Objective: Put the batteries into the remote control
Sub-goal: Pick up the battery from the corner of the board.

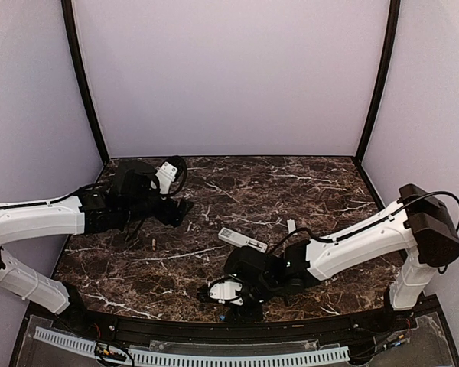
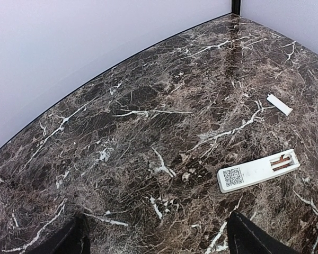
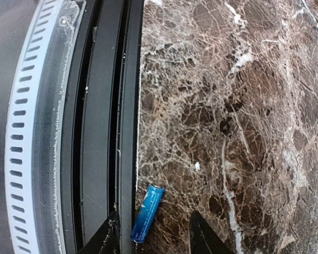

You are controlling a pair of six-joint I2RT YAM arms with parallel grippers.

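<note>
The remote control (image 2: 258, 170) lies back up on the marble table, with a QR sticker and an open battery recess (image 2: 282, 161) showing copper contacts. It also shows in the top view (image 1: 242, 240). One blue battery (image 3: 147, 212) lies flat at the table's near edge, between the open fingers of my right gripper (image 3: 153, 239), not gripped. My right gripper (image 1: 228, 300) hangs low over the near edge. My left gripper (image 2: 159, 247) is open and empty above bare marble, left of the remote; in the top view it (image 1: 182, 208) is at the left. No second battery is clear to see.
The small pale grey cover piece (image 2: 279, 105) lies beyond the remote, also in the top view (image 1: 291, 226). A tiny thin object (image 1: 151, 243) lies on the marble near the left arm. A black rail (image 3: 100, 132) and slotted white strip (image 3: 26, 137) border the near edge.
</note>
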